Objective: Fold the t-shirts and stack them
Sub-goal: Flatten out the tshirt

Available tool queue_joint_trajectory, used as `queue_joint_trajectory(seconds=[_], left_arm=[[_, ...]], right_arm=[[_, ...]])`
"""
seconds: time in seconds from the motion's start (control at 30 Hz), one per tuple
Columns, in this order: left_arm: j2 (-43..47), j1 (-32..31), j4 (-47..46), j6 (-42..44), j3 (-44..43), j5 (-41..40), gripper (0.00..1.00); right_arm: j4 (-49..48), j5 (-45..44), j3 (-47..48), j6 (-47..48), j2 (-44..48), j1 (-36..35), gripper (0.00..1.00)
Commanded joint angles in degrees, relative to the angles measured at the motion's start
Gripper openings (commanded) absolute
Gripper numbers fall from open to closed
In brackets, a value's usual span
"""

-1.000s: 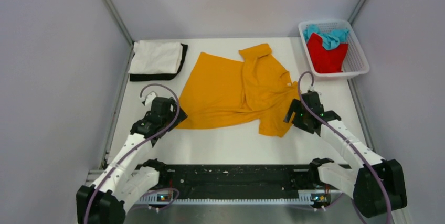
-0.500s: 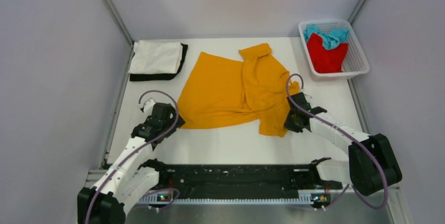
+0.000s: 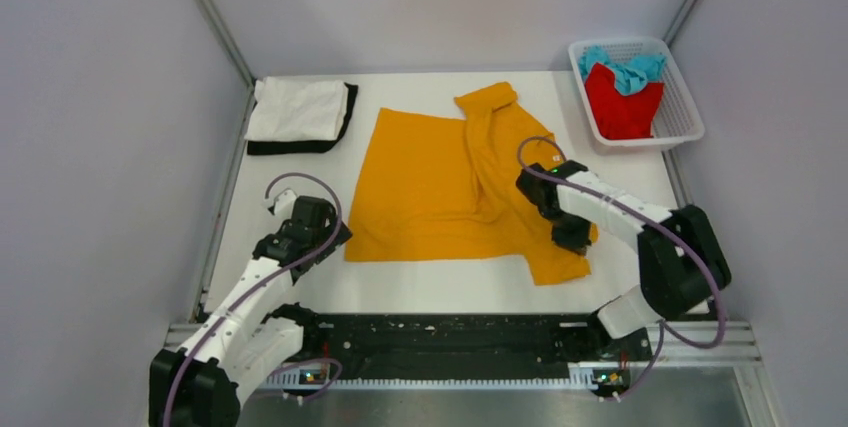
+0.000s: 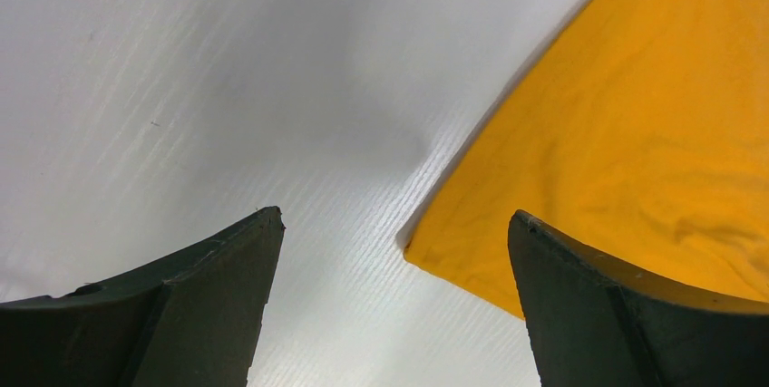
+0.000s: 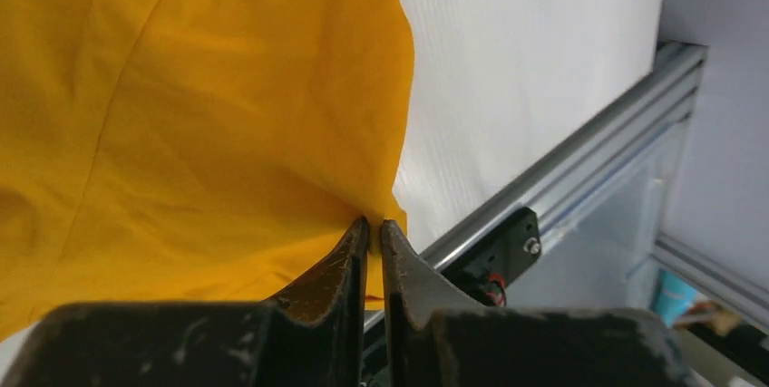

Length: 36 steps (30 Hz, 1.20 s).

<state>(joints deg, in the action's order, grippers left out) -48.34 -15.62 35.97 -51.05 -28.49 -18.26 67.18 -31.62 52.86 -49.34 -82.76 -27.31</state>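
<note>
So here's where we're at: the orange-yellow t-shirt [image 3: 440, 187] is lying spread out in the middle of the table [image 3: 450, 282], a bit rumpled on its right half. Our right gripper [image 3: 572, 237] is at the shirt's near right part, and the wrist view shows its jaws pinched tight on the cloth right at the edge. Our left gripper [image 3: 322, 237] sits just beside the near left corner, jaws wide apart and holding nothing, with that corner flat on the table between the fingers [image 4: 209, 305]. Far left, the white t-shirt [image 3: 298, 107] lies folded on the black t-shirt [image 3: 300, 146]. Far right, the red t-shirt [image 3: 620, 105] and teal t-shirt [image 3: 628, 70] are bunched in the basket [image 3: 690, 125]
</note>
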Motion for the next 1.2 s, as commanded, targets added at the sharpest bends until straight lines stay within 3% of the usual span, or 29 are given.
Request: queue_joint_trajectory(seconds=[0.0,0.07,0.17,0.2,0.3,0.47,0.57,0.63,0.77,0.87,1.0,1.17], left_arm=[[-1.82,0.32,-1.14,0.31,-1.82,-2.26,0.99],[-2.36,0.32,-1.27,0.31,-1.82,-1.92,0.99],[-2.86,0.41,-0.68,0.48,-1.99,-1.33,0.99],[-2.86,0.41,-0.30,0.58,-2.20,-1.18,0.99],[-2.64,0.50,-0.94,1.44,-2.04,0.53,0.99],[-3.76,0.50,-8.58,4.10,-1.37,11.05,0.99],[-6.14,0.50,-8.77,4.72,-4.12,12.78,0.99],[-7.96,0.50,-9.37,4.82,-6.65,15.07,0.99],[-14.50,0.50,-22.23,6.94,-8.49,26.46,0.99],[-24.20,0.52,-30.14,6.93,-12.89,29.23,0.99],[-42.17,0.64,-24.47,9.48,-27.69,30.50,0.99],[-57.98,0.94,-21.76,11.55,-47.48,32.75,0.99]], right_arm=[[8.88,-6.26,7.90,-5.41,-13.59,-6.89,0.15],[8.00,-7.37,14.41,-4.22,-20.90,-9.94,0.29],[8.87,-10.20,19.64,-4.71,-26.96,-12.55,0.66],[9.53,-11.32,19.46,-5.91,-26.91,-12.78,0.78],[9.75,-14.34,16.22,-10.11,-21.87,-12.73,0.97],[-5.86,-8.46,8.13,-3.05,-5.16,-12.64,0.99],[-17.25,-1.39,1.93,1.16,5.92,-11.44,0.99],[-24.68,4.38,-3.42,3.47,11.48,-8.79,0.99],[-45.91,19.30,-12.76,9.63,18.26,-0.05,0.99],[-54.49,23.39,-13.91,12.06,16.53,3.82,0.99],[-57.31,22.28,-10.11,13.59,8.71,7.15,0.99],[-63.37,26.06,-2.15,15.61,-1.80,11.87,0.98]])
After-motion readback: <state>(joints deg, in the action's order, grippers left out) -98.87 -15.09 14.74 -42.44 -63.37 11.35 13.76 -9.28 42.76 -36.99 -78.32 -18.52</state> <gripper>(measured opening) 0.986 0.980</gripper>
